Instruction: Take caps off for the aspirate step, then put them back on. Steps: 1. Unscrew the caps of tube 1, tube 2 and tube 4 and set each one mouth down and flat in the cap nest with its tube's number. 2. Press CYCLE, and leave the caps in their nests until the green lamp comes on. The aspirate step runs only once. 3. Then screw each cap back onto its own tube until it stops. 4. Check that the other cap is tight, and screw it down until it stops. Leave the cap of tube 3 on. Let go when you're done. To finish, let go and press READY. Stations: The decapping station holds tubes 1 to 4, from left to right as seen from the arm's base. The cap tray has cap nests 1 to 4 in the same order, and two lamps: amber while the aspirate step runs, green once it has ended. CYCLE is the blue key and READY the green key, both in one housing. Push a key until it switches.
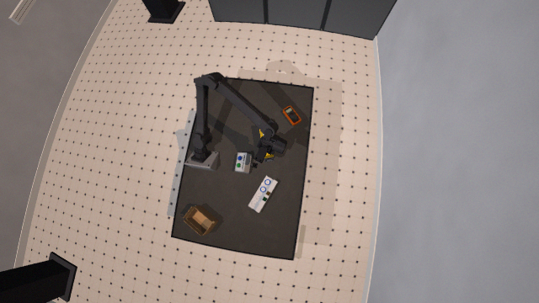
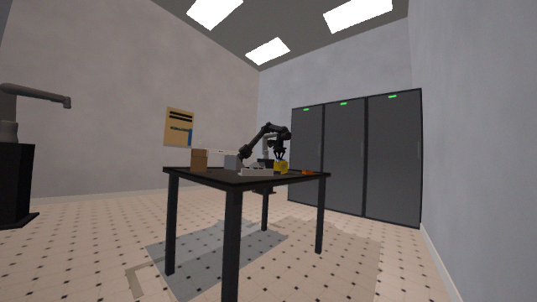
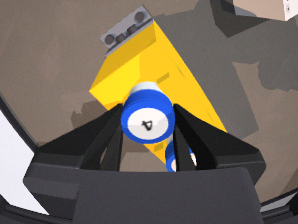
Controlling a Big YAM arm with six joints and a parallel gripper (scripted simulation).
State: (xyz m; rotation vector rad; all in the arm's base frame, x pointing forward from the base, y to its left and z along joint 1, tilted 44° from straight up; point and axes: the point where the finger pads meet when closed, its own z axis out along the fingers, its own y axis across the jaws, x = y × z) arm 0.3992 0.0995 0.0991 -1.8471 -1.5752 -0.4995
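The yellow decapping station [image 1: 269, 156] [image 2: 280, 168] [image 3: 192, 92] is partly hidden by the arm in the top view. My gripper [image 2: 280, 157] [image 3: 148, 111] points down over it and is shut on the blue cap marked 4 [image 3: 147, 126], with a fingertip at each side. That cap sits on its pale tube. Another blue cap [image 3: 171, 161] shows beside the right finger. The white cap tray [image 1: 256, 205] [image 2: 257, 172] holds two blue caps, one [image 1: 268, 182] in nest 1 and one [image 1: 263, 189] in nest 2. Its amber lamp [image 1: 269, 194] and green lamp [image 1: 264, 199] look dark.
The key housing [image 1: 244, 170], with the blue CYCLE key [image 1: 240, 158] and green READY key [image 1: 238, 165], stands between the arm's base and the station. A small black object [image 1: 254, 165] is beside it. A brown box [image 1: 201, 220] and an orange meter [image 1: 298, 121] [image 2: 307, 172] are farther off.
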